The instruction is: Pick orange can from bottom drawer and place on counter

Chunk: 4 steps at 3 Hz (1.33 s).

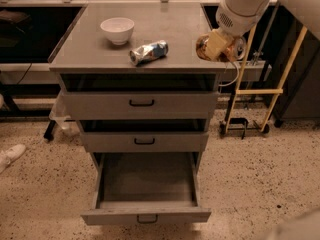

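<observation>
Speckled beige floor (260,184) surrounds the grey drawer cabinet you are working at, with dark shelving behind it and a yellow-framed cart (260,91) standing just beside its right side. Your white arm (245,4) comes in from the upper right, and your claw (218,45) sits over the right edge of the tabletop (175,24), near the front corner. Its pale fingers (216,41) are clamped on the orange can (202,47), which lies on its side in the grip, brown-gold body pointing toward the middle of the tabletop and silvery end out past the edge. The can hangs clear of the surface.

Elsewhere on the tabletop, a white bowl (117,29) stands upright toward the back left. A crushed silver-and-blue can (148,52) lies on its side near the front edge, between the bowl and your claw and much closer to the bowl.

Below, the top drawer (141,103) and the middle drawer (144,141) each show a dark gap above their fronts and a small dark handle. The bottom drawer (145,215) is pulled far out toward you, its grey inner floor in plain view. At the far left, on the floor, lies a white shoe (10,154).
</observation>
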Tool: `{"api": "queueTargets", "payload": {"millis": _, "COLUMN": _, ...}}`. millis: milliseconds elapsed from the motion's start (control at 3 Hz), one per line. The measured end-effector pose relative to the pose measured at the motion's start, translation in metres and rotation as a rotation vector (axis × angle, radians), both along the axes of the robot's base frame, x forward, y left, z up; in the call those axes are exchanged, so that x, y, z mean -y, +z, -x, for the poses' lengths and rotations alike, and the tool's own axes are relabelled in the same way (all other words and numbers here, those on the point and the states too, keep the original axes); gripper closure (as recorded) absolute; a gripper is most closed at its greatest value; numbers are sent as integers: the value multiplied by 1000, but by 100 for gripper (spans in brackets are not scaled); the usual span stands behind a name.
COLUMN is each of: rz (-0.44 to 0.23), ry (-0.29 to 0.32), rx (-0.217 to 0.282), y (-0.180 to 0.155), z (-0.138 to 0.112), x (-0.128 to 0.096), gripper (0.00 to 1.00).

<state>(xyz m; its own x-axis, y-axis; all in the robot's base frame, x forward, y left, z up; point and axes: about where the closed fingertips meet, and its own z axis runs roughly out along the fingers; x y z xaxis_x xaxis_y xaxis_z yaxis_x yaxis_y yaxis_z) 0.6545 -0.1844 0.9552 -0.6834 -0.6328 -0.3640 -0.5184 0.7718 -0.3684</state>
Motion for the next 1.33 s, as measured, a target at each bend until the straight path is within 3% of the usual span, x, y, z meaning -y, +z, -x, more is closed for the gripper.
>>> {"api": "queueTargets", "payload": {"millis": 333, "rz": 1, "ry": 147, "rx": 22, "y": 21, "z": -28, "x": -73, "gripper": 100}}
{"api": "queueTargets", "payload": {"millis": 667, "rz": 31, "ry": 238, "rx": 41, "y": 25, "z": -58, "x": -147, "gripper": 100}}
{"api": "queueTargets", "payload": {"millis": 1000, "rz": 29, "ry": 218, "rx": 43, "y": 26, "z": -57, "x": -132, "gripper": 100}}
{"api": "queueTargets", "payload": {"millis": 1333, "rz": -90, "ry": 195, "rx": 61, "y": 20, "z": -52, "x": -101, "gripper": 100}}
